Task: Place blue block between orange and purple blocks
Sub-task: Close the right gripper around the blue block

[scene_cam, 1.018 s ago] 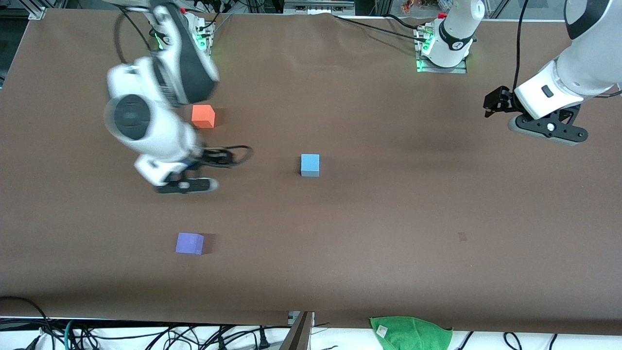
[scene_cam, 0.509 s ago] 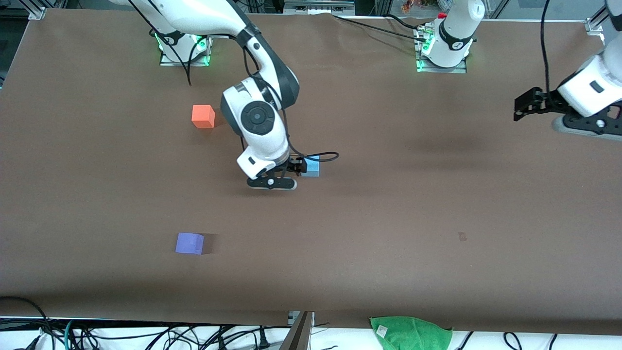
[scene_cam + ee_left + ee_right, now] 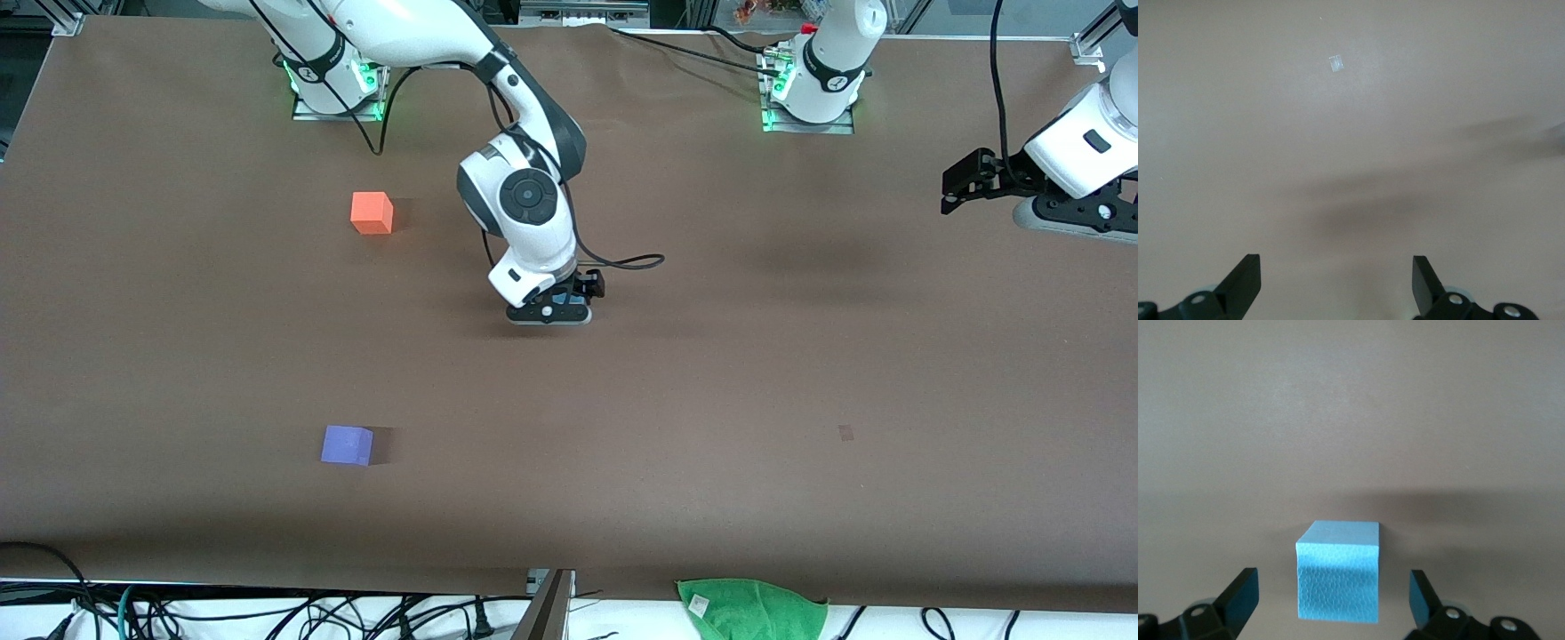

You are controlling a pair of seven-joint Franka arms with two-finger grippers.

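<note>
Sky-blue foam sat centred between my right gripper's spread fingers: the blue block was ungrasped on the table, mid-table, with the orange block at about ten o'clock from it and the purple block at about eight. I judged the grasp was the step: drop straight, keep both faces square, close evenly. My left gripper waited wide open over the left arm's end.

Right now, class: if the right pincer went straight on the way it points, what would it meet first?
The blue block. The right pincer points down at the table with its fingers open on either side of the block, apart from it. How far above it hangs is unclear.
</note>
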